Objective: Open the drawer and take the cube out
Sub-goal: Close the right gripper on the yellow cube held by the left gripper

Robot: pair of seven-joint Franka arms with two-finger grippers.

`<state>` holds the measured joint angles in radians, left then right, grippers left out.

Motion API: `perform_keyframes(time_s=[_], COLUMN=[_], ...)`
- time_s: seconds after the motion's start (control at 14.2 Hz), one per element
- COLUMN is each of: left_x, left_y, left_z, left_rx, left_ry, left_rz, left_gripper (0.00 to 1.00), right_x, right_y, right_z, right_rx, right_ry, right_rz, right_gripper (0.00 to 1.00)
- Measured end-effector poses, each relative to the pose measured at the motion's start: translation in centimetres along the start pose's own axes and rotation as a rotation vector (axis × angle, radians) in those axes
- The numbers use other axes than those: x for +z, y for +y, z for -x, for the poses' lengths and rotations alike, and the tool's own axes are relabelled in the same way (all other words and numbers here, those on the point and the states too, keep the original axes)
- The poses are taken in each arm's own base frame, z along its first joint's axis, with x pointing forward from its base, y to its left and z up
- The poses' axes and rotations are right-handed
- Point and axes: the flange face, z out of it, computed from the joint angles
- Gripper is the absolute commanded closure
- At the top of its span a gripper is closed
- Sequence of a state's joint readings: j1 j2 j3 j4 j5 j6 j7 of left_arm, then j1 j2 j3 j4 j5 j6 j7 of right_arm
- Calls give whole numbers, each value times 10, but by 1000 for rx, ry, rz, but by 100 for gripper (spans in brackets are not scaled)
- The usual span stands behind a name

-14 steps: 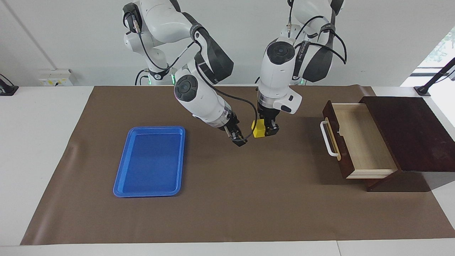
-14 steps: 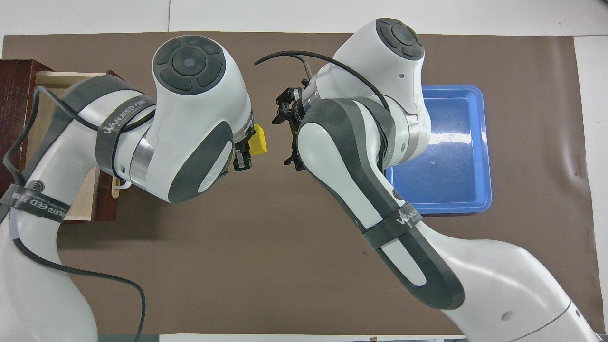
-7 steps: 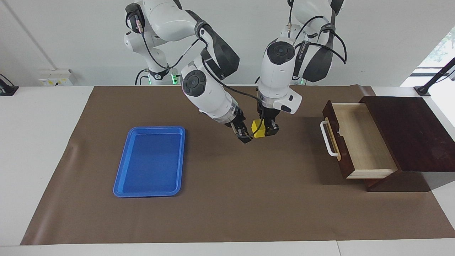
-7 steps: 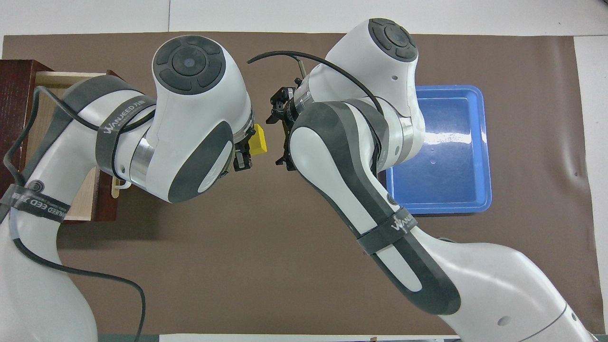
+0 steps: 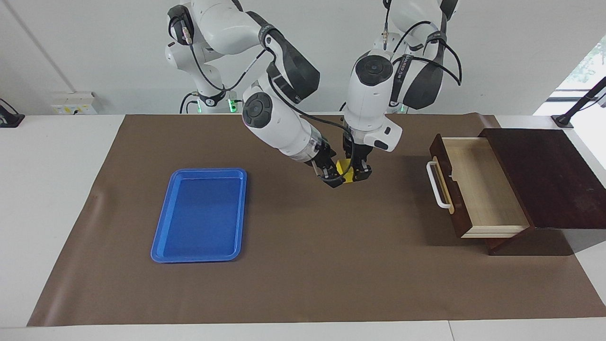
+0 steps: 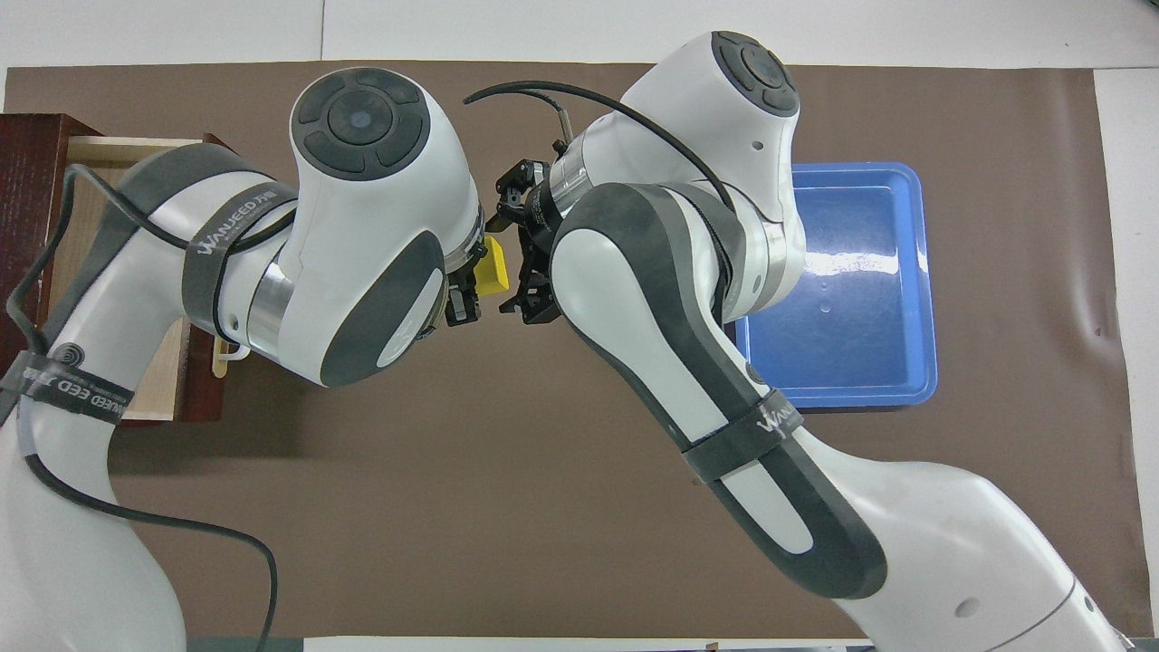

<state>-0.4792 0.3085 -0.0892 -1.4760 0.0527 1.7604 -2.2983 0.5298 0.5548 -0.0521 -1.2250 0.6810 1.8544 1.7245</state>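
**Inspector:** Left gripper [image 5: 354,171] was found clamped on the cube [image 5: 344,169], held in the air over the brown mat [image 5: 303,265] about mid-table. The grip looked sound, with the cube's yellow face showing between the fingers.

**Clerk:** And the right gripper [image 5: 333,176]?

**Inspector:** Jaws spread wide, carrying nothing. It stood right at the cube, on the side toward the right arm's end of the table. In the overhead view its fingers [image 6: 528,306] flanked the block; whether they touched it I could not tell.

**Clerk:** The drawer [image 5: 478,187]?

**Inspector:** Pulled well out of its dark box [image 5: 549,177], pale interior bare, white handle [image 5: 436,184] untouched. The cube was out of it and well apart.

**Clerk:** So the step in hand?

**Inspector:** In my judgement, a handover from left to right. The blue tray [image 5: 163,237] lay toward the right arm's end, holding nothing.

**Clerk:** What did the next move require?

**Inspector:** The right jaws closing squarely on the free faces before the left let go. A premature release would have dropped the block.
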Motion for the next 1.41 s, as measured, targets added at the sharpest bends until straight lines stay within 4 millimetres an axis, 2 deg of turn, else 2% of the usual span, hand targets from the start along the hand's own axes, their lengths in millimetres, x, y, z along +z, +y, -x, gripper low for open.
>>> perform_keyframes(time_s=[0.56,0.64,0.71,0.85,0.92,0.99,1.41], left_x=[0,0,0,0,0,0,0], left_y=[0,0,0,0,0,0,0], left_z=[0,0,0,0,0,0,0], left_rx=[-1,-2,-2,-2,-2,-2,-10], left_ry=[0,0,0,-1,-1,-1,-1], left_rz=[0,1,1,1,1,1,-1], left_gripper=[100,100,100,100,100,100,100], right_x=[-2,-1,-1,-1,0,0,0], right_y=[-4,-4,-4,-4,-4,-4,-4], right_z=[-1,-1,-1,-1,0,0,0], right_rx=[10,10,10,8,6,5,-11], right_ry=[-20,-20,-20,-20,-20,-20,-20], right_rz=[-25,-25,-25,-24,-24,-24,-25], right_gripper=[11,16,33,54,72,100,100])
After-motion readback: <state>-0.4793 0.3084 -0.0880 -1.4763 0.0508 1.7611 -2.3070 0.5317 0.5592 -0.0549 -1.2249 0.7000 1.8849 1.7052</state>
